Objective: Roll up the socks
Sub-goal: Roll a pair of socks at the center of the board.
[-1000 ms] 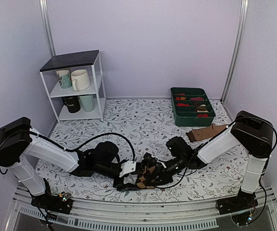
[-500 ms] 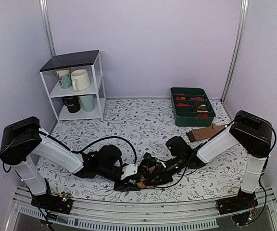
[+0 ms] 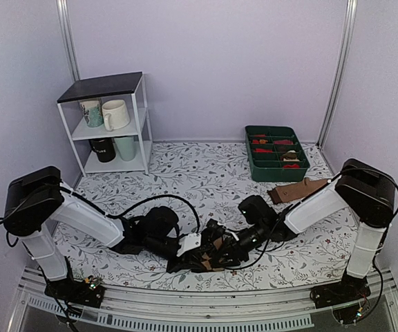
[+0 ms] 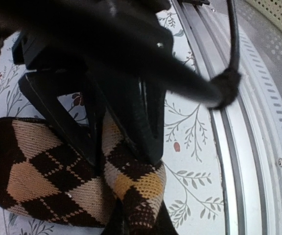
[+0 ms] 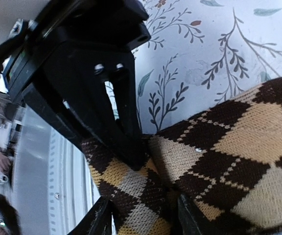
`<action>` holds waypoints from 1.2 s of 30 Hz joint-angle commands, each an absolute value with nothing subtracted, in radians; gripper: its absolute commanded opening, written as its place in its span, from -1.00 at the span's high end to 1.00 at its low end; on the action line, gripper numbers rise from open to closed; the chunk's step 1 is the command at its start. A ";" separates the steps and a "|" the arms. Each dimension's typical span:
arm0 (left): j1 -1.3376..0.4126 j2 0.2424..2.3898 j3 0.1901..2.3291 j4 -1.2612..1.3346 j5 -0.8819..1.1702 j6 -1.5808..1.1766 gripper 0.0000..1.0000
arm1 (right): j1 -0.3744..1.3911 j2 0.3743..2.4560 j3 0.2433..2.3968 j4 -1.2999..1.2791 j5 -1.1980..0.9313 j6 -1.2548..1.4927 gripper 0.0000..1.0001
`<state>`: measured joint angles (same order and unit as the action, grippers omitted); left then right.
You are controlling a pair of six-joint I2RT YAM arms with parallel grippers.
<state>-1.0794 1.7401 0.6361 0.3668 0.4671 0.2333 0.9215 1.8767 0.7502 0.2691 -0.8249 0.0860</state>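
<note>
- The socks (image 3: 206,257), dark brown with tan-orange diamonds, lie bunched on the tabletop (image 3: 206,173). They are well apart from the green tray (image 3: 277,153), on its near side and toward the left arm.
- Measured from that tray, the left claw (image 3: 185,254) is the farther one and the right claw (image 3: 220,247) the nearer. They meet the bundle from opposite ends, so its long axis appears to run from claw to claw. Neither arm has farther to reach.
- The coming roll seems to turn on that line, since each claw would have to turn the cloth about the axis between them.
- In the left wrist view, the left claw (image 4: 114,142) is drawn nearly closed on a raised ridge of the socks (image 4: 58,181). Knit bulges out on the left side of the fingers (image 4: 148,132).
- In the right wrist view, the right claw (image 5: 133,149) is dark and presses into the socks, so its opening cannot be told.
- Only the overhead view shows both arms and the tray. Only the wrist views show the folds.
</note>
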 commanded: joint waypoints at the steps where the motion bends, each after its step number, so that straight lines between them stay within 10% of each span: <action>1: -1.061 1.798 0.649 0.305 0.507 0.137 1.00 | 0.930 1.754 0.667 0.179 -0.491 0.117 0.08; 10: -0.991 1.888 0.608 0.334 0.618 -0.023 1.00 | 1.022 1.399 0.360 0.584 -0.270 -0.134 -0.05; 36: -0.953 1.951 0.607 0.310 0.663 -0.069 1.00 | 1.228 1.663 0.498 0.582 -0.116 -0.258 -0.02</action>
